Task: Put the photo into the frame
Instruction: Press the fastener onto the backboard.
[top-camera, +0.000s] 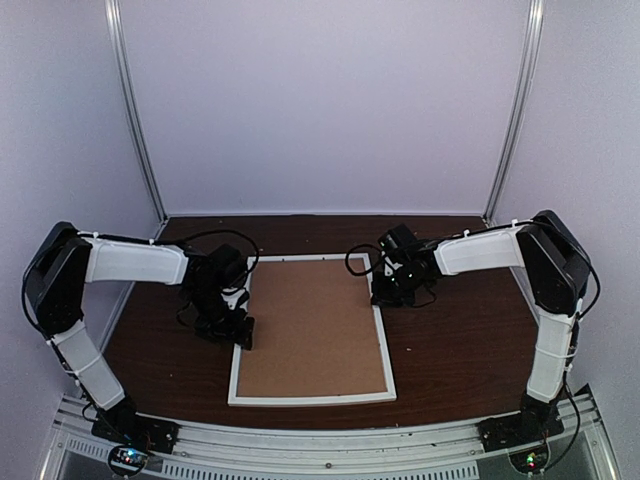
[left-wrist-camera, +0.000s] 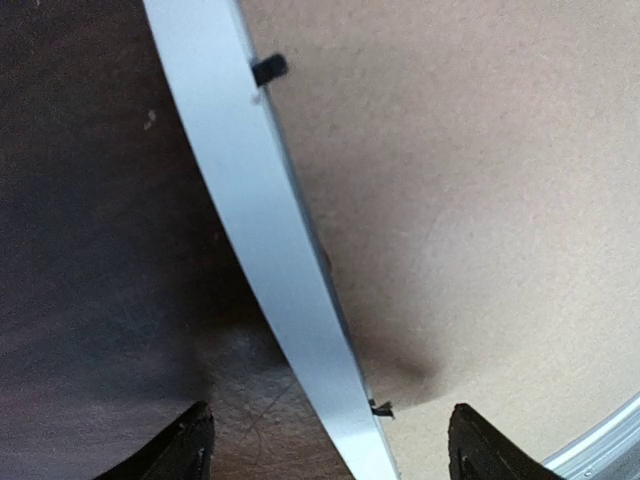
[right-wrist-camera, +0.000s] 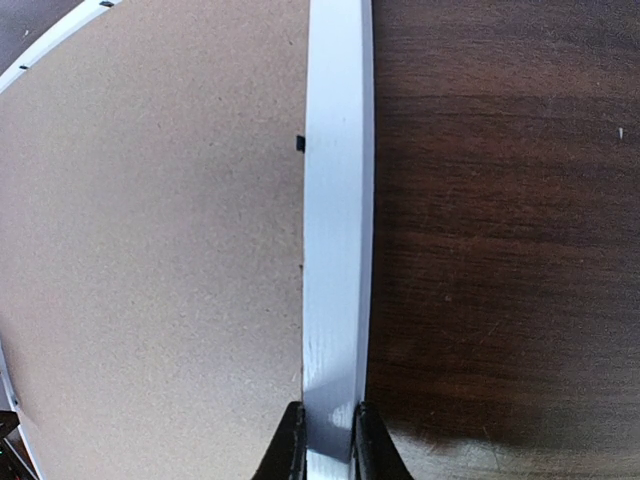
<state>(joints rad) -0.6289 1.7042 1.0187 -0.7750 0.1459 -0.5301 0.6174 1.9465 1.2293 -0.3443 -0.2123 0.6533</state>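
The white frame (top-camera: 310, 398) lies flat in the middle of the table, filled by a plain brown backing board (top-camera: 312, 325). The photo is hidden. My left gripper (top-camera: 238, 325) is open and straddles the frame's left rail (left-wrist-camera: 250, 200), one finger over the table and the other over the board (left-wrist-camera: 450, 200); in the left wrist view the gripper (left-wrist-camera: 330, 425) touches nothing. My right gripper (top-camera: 385, 295) sits at the upper part of the frame's right edge. There the gripper (right-wrist-camera: 328, 420) is shut on the white rail (right-wrist-camera: 337, 200), beside the board (right-wrist-camera: 150, 250).
The dark wooden table (top-camera: 460, 340) lies bare on either side of the frame. Small black retaining tabs (left-wrist-camera: 268, 69) (right-wrist-camera: 300, 144) sit along the rails' inner edges. Pale walls and metal posts (top-camera: 135, 120) enclose the back and sides.
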